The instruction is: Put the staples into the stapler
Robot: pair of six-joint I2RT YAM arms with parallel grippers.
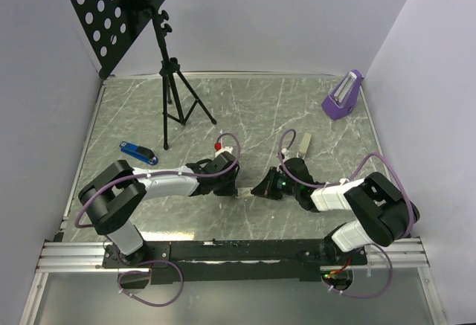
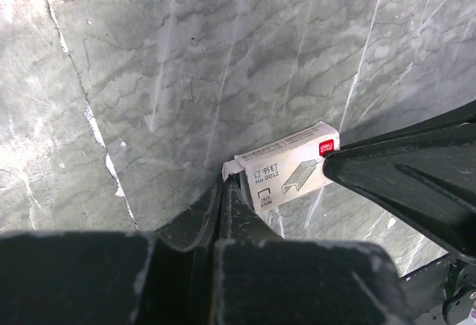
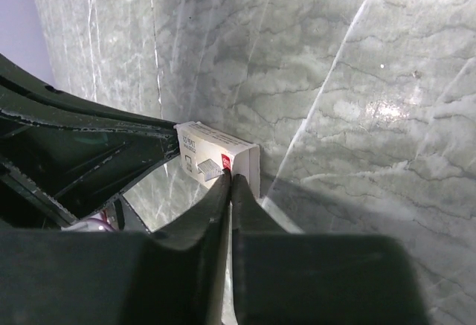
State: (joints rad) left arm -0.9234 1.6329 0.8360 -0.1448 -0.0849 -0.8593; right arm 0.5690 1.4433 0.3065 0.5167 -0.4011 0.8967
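Observation:
The staples are a small pale cardboard box with a red mark and a staple drawing (image 2: pixel 290 169) (image 3: pixel 212 152). It sits between my two grippers near the table's front middle (image 1: pixel 246 193). My left gripper (image 2: pixel 225 179) (image 1: pixel 239 190) is shut, its tips pinching the flap at the box's left end. My right gripper (image 3: pixel 232 177) (image 1: pixel 258 190) is shut too, tips pressed together on the lower edge of the opposite end, by the red mark. The right gripper's fingers (image 2: pixel 401 184) show in the left wrist view. The blue stapler (image 1: pixel 137 152) lies far to the left, apart from both grippers.
A black music stand on a tripod (image 1: pixel 169 79) rises at the back left. A purple metronome-like object (image 1: pixel 342 96) stands at the back right. A pale flat piece (image 1: pixel 303 143) lies behind the right arm. White walls close in the marble table (image 1: pixel 245 109).

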